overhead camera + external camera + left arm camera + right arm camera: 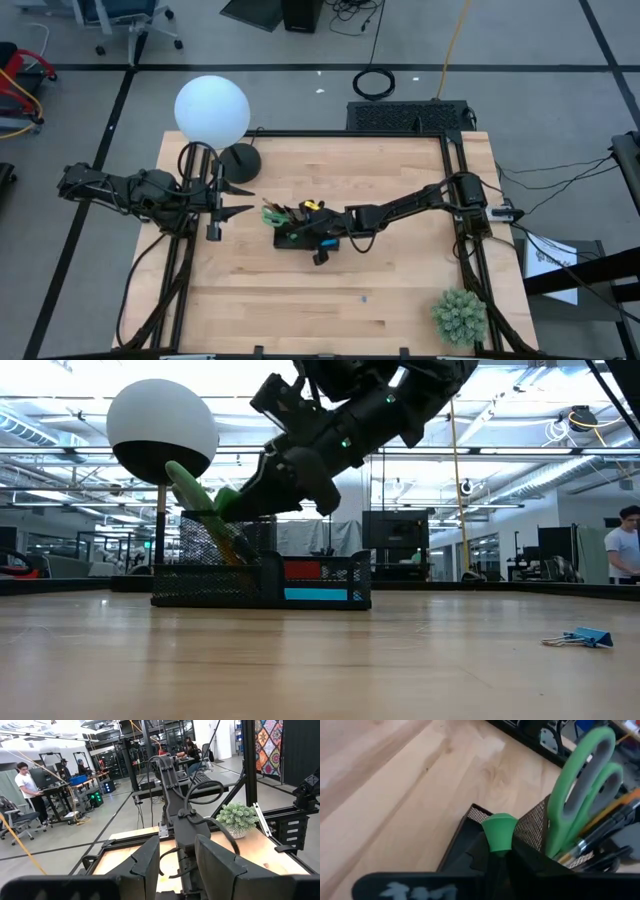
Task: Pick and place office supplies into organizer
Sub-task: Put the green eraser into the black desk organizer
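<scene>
The black mesh organizer stands mid-table. Green-handled scissors, pens and pencils stand leaning in its taller compartment, their upper ends above its rim. A blue pad shows through the lower compartment's wall. My right gripper reaches in from the table's right, shut on a small green eraser above the low front compartment. My left gripper waits open at the table's left, level, with nothing between its fingers. My right gripper pinches the green eraser's rear part between its two fingertips, and the rest sticks out past them. The fingers slant down from the table's right side. The eraser is lifted clear, over the organizer's low front compartment beside the scissors.
A lamp with a white globe and round black base stands at the far left. A potted plant sits at the near right corner. A small blue binder clip lies on the bare wood nearer the front.
</scene>
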